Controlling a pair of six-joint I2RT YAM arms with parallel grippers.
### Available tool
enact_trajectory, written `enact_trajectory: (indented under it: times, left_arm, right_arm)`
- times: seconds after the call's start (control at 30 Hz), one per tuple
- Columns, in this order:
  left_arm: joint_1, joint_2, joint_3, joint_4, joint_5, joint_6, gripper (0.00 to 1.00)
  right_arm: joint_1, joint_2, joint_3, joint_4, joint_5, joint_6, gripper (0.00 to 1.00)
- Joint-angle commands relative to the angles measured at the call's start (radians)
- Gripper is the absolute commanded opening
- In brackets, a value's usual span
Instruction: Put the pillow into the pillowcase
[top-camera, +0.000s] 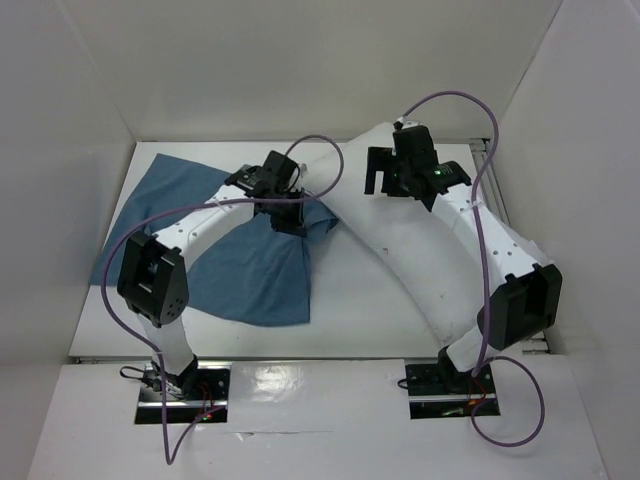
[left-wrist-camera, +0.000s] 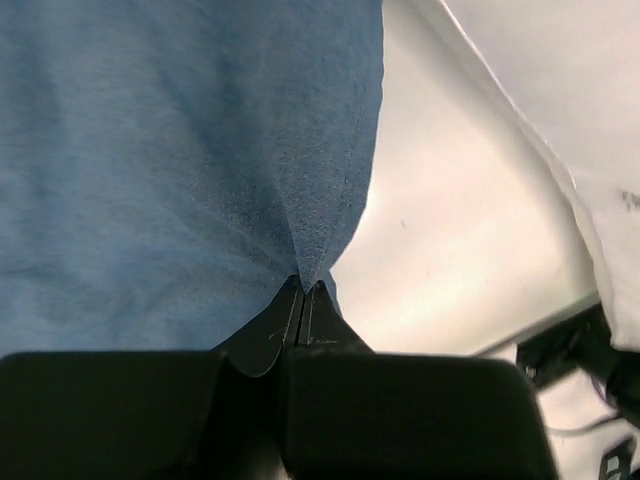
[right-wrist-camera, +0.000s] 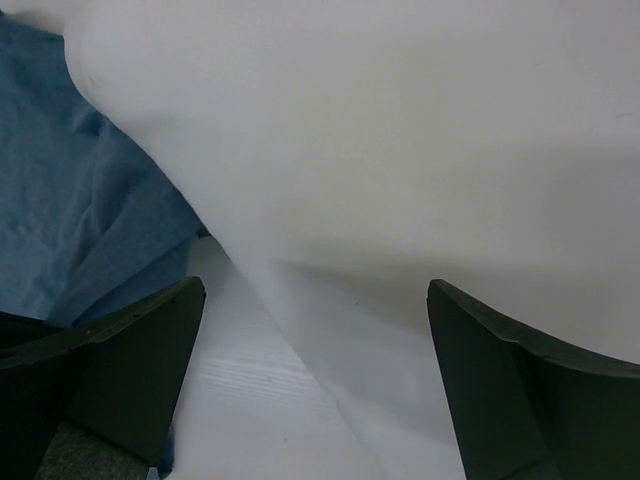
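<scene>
The dusty-blue pillowcase (top-camera: 240, 260) lies wrinkled on the left half of the table. My left gripper (top-camera: 290, 218) is shut on its right edge, and the cloth (left-wrist-camera: 200, 150) bunches into a peak between the closed tips (left-wrist-camera: 303, 287). The white pillow (top-camera: 400, 250) lies diagonally right of centre, its upper end close to the pillowcase. My right gripper (top-camera: 385, 178) hangs open over the pillow's upper end. In the right wrist view the pillow (right-wrist-camera: 420, 150) fills the space ahead of the wide-apart fingers (right-wrist-camera: 140, 370), with the pillowcase (right-wrist-camera: 80, 200) at the left.
White walls (top-camera: 60, 120) enclose the table on the left, back and right. Purple cables (top-camera: 120, 250) loop from both arms. The arm bases (top-camera: 180, 385) sit at the near edge.
</scene>
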Motion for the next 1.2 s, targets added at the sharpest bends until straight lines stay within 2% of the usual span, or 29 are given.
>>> enact_trajectory:
  times: [0.0, 0.07, 0.1, 0.13, 0.2, 0.3, 0.4, 0.43, 0.53, 0.57, 0.6, 0.67, 0.73, 0.77, 0.8, 1.0, 1.07, 1.1, 1.17]
  left_arm:
    - [-0.030, 0.038, -0.011, 0.020, 0.116, 0.053, 0.00]
    - [-0.056, 0.056, -0.011, 0.020, 0.126, 0.065, 0.00]
    - [-0.056, 0.066, 0.001, 0.020, 0.136, 0.065, 0.04]
    - [-0.056, 0.075, 0.011, 0.020, 0.158, 0.076, 0.13]
    - [-0.056, 0.086, 0.011, 0.020, 0.158, 0.076, 0.17]
    - [-0.056, 0.086, 0.011, 0.020, 0.144, 0.076, 0.16]
    - [-0.056, 0.086, 0.001, 0.020, 0.135, 0.076, 0.06]
    - [-0.056, 0.086, 0.001, 0.020, 0.135, 0.076, 0.08]
    - [-0.056, 0.086, 0.001, 0.020, 0.149, 0.076, 0.25]
    - [-0.056, 0.095, 0.001, 0.020, 0.149, 0.076, 0.35]
    - [-0.056, 0.095, -0.009, 0.020, 0.158, 0.076, 0.35]
    - [-0.056, 0.104, -0.009, 0.029, 0.158, 0.076, 0.35]
    - [-0.056, 0.104, -0.020, 0.029, 0.158, 0.076, 0.30]
    - [-0.056, 0.104, -0.020, 0.039, 0.158, 0.076, 0.22]
    - [-0.056, 0.104, -0.029, 0.039, 0.158, 0.076, 0.00]
    - [-0.068, 0.104, -0.041, 0.050, 0.144, 0.076, 0.02]
    - [-0.105, 0.113, -0.029, 0.050, 0.066, 0.076, 0.19]
    - [-0.125, 0.113, -0.029, 0.050, 0.026, 0.060, 0.44]
    - [-0.191, 0.122, 0.000, 0.041, -0.083, 0.032, 0.67]
  right_arm:
    - [0.012, -0.006, 0.038, 0.008, 0.032, -0.006, 1.00]
    - [0.012, -0.029, 0.011, 0.017, 0.006, -0.006, 1.00]
    - [0.012, -0.029, 0.011, 0.017, 0.006, -0.006, 1.00]
    - [0.026, -0.029, 0.000, 0.017, 0.006, -0.006, 1.00]
    - [0.037, -0.029, 0.000, 0.008, 0.006, -0.017, 1.00]
    - [0.037, -0.029, 0.000, -0.001, 0.015, -0.017, 1.00]
    - [0.037, -0.029, 0.000, -0.001, 0.015, -0.017, 1.00]
    - [0.037, -0.029, 0.000, -0.001, 0.015, -0.017, 1.00]
    - [0.037, -0.020, 0.009, -0.001, 0.015, -0.017, 1.00]
    - [0.037, -0.020, 0.009, -0.001, 0.015, -0.017, 1.00]
    - [0.037, -0.009, 0.009, -0.001, 0.015, -0.017, 1.00]
    - [0.037, -0.009, 0.009, -0.001, 0.015, -0.017, 1.00]
    - [0.037, -0.009, 0.009, -0.001, 0.015, -0.017, 1.00]
    - [0.037, -0.009, 0.009, -0.001, 0.004, -0.017, 1.00]
    - [0.037, -0.009, 0.009, -0.001, 0.004, -0.017, 1.00]
    - [0.037, -0.020, -0.011, 0.008, 0.006, -0.017, 1.00]
    - [0.037, -0.020, -0.020, -0.001, 0.017, -0.017, 1.00]
    - [0.037, -0.020, -0.020, -0.001, 0.026, -0.017, 1.00]
    - [0.037, -0.029, -0.020, -0.001, 0.026, -0.017, 1.00]
